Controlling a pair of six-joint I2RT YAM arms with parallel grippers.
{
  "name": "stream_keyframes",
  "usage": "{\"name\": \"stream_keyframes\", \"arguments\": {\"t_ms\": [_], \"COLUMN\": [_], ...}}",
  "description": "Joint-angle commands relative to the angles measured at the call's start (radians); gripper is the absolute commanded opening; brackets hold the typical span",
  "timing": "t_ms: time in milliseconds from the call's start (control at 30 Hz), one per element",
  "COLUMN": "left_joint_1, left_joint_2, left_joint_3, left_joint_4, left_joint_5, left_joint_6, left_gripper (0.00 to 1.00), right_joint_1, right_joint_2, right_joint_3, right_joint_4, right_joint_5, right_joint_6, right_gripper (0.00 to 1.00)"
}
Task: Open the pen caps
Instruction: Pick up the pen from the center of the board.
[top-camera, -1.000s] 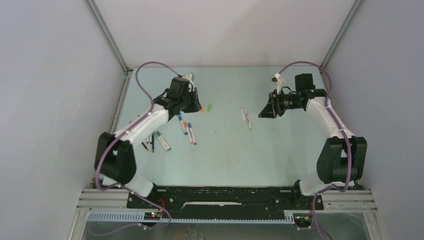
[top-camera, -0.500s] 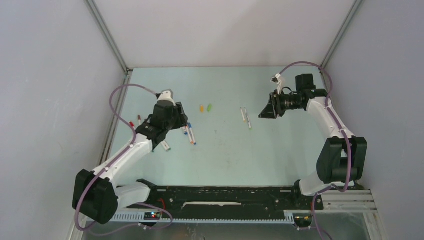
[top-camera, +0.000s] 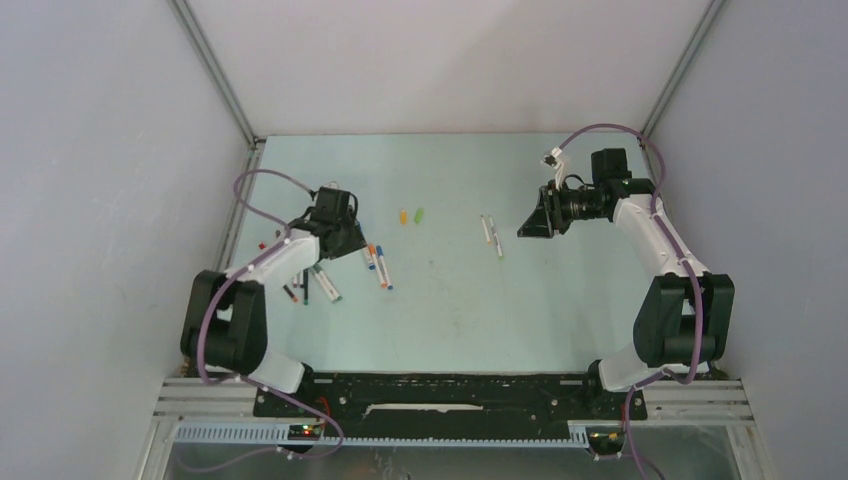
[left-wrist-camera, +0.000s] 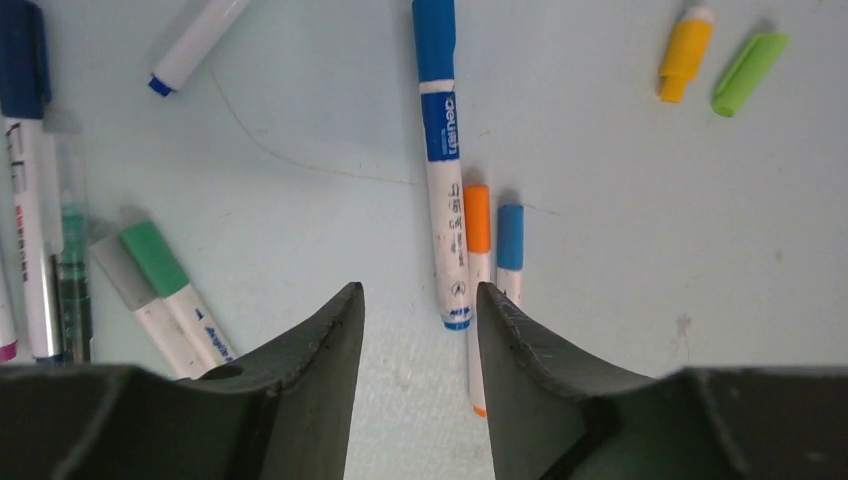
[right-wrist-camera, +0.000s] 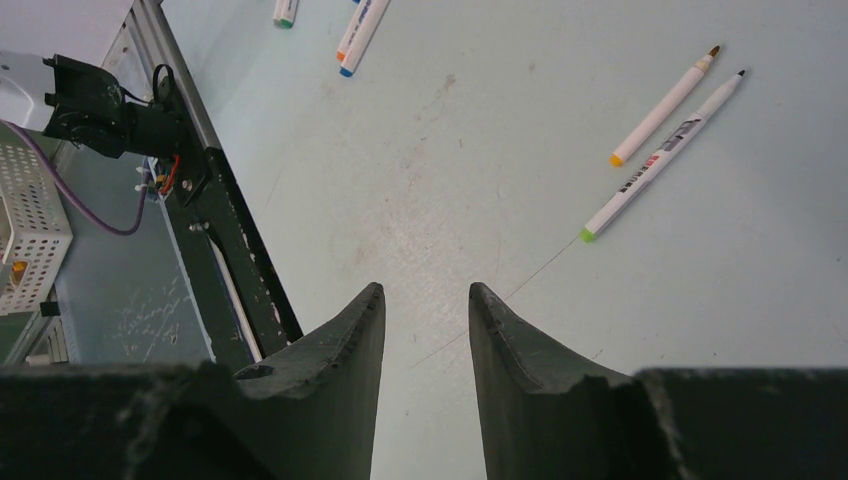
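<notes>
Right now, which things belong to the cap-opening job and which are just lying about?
Job: blue cap, orange cap, green cap, all on pens; left gripper, open over them.
Lying about: loose yellow cap, loose lime cap, two uncapped pens.

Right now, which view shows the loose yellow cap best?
Left wrist: the yellow cap is large and sharp, lying beside the lime cap. Top external shows it as a tiny speck; right wrist does not show it.
</notes>
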Motion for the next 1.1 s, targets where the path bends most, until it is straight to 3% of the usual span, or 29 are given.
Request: {"name": "stream_keyframes", "arguments": {"t_ms": [0,533,1067], "left_joint_1": [0.008,0.008,0.008], "left_joint_2": [0.122,0.347,0.42], "left_joint_3": [0.154,0.342,0.361], "left_joint_4": [-0.101,-0.172,-0.191], "left_joint_5": [-0.01,-0.024,-0.028], "left_joint_6": [-0.025,-0.001,0.007], "left_gripper": [0.48,0.44,0.35], "right_joint_1": [-0.006,-0.005,-0.001], "right_joint_2": [-0.008,0.006,0.006], "right_joint_3": [-0.001,0.0,-0.001], "right_joint_4": [0.004,0.005,0.003], "right_joint_5": [-0.022,-0.02,-0.02], "right_joint_6": [-0.014,-0.016,-0.017], "right_gripper": [0.39,0.39,0.39]}}
